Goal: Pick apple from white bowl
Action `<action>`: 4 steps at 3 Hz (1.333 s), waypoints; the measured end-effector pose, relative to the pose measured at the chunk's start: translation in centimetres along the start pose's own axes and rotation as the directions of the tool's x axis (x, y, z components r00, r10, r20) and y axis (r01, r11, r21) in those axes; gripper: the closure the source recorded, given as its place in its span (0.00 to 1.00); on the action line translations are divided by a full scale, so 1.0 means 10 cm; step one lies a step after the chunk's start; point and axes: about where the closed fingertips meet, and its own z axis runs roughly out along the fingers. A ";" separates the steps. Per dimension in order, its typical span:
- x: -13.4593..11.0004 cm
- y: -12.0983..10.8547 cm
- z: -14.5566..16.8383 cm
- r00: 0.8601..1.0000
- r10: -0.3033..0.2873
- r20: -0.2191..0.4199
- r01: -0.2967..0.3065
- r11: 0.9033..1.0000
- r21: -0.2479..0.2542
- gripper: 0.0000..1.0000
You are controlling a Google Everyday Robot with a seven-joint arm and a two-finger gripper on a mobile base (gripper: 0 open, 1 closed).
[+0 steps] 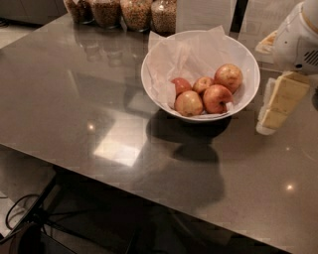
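Your gripper (272, 116), a cream and white two-part tool on the end of a rounded white arm housing (298, 42), hung at the right edge of the view. It was tilted with its tips pointing down and to the left, well above the glossy dark grey-brown desk (74, 99). It stood just beside the right rim of the large, wide, glossy white round bowl (248, 96), outside it and apart from it. You could not tell from this angle how far the jaws stood apart, and nothing from the bowl was in them.

The bowl sat on the desk towards the back, right of centre, lined with crumpled white paper (179, 57) that rose above the rim on the far and left sides. Five apples lay bunched in its near right part. The round red apple with a yellow-orange blush and a stem dimple (217, 98) lay at the front right of the bunch. It touched the paler yellowish apple (189, 103) on its left. A large orange-red apple (229, 77) lay behind it, and a small reddish apple (202, 84) lay between them. A small dark-red apple (181, 85) lay furthest left.

Four glass jars of brown grains (134, 12) stood in a row along the far edge of the desk. Dark cables (20, 213) lay on the floor under its near left corner.
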 end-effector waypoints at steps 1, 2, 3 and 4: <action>-0.25 -0.27 0.23 0.994 -0.070 0.084 0.070 0.998 0.008 0.00; -0.48 -0.53 0.39 0.979 -0.110 0.174 0.105 0.994 0.037 0.00; -0.59 -0.69 0.53 0.964 -0.130 0.231 0.110 0.989 0.097 0.00; -0.62 -0.74 0.52 0.962 -0.132 0.237 0.107 0.987 0.117 0.13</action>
